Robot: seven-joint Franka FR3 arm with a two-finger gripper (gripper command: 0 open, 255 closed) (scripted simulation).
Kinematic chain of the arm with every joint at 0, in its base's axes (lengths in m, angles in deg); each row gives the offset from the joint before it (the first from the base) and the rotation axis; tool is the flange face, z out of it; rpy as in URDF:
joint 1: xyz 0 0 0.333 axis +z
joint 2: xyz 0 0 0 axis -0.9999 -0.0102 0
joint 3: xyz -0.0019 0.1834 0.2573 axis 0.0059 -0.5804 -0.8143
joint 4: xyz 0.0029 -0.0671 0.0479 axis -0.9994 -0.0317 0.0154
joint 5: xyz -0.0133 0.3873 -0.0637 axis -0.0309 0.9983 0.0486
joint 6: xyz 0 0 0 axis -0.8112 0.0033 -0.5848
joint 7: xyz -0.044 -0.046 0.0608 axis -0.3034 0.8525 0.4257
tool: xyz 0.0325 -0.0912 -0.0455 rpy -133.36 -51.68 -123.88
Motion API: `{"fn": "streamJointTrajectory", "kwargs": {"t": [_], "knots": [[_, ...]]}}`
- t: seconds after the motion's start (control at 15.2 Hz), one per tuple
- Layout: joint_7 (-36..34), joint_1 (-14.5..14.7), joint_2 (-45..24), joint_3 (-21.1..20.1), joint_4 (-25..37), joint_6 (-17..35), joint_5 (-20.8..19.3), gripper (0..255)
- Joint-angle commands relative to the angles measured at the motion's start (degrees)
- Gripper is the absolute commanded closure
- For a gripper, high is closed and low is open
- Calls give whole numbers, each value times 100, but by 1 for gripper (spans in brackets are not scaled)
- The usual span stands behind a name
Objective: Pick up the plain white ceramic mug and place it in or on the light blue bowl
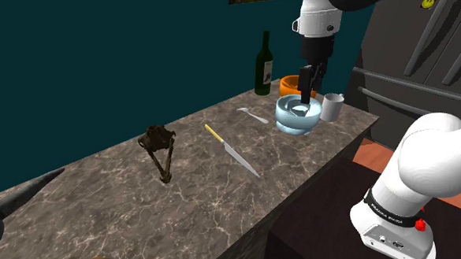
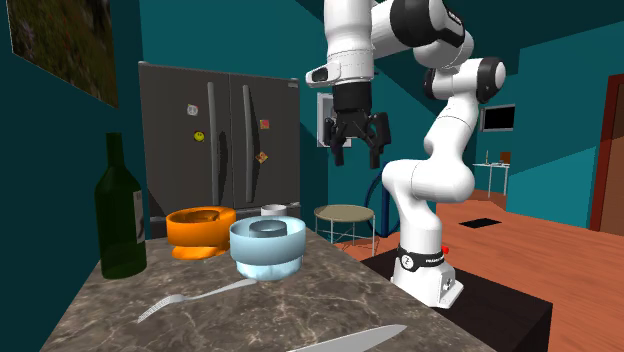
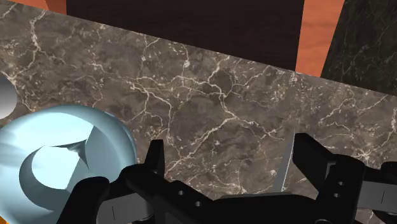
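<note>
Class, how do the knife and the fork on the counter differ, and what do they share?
The knife has a yellow handle; the fork is pale grey throughout. The knife looks longer than the fork. The fork lies nearer the light blue bowl than the knife. Both lie flat on the counter.

The white arm climbs from its base, folds back at a high elbow and turns its wrist straight down. The black gripper hangs vertical, tips pointing downward. Its two fingers stand well apart, with a wide gap between them and nothing clasped.
</note>
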Motion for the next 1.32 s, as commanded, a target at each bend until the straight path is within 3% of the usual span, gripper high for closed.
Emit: {"fn": "streamJointTrajectory", "kwargs": {"t": [0.0, 0.59, 1.25], "knots": [[0, 0, 0, 0, 0, 0, 0, 0], [1073, -523, -299, 961, -557, 769, -866, 0], [2189, -1077, -1374, 2054, -533, 1854, -1689, 0]]}}
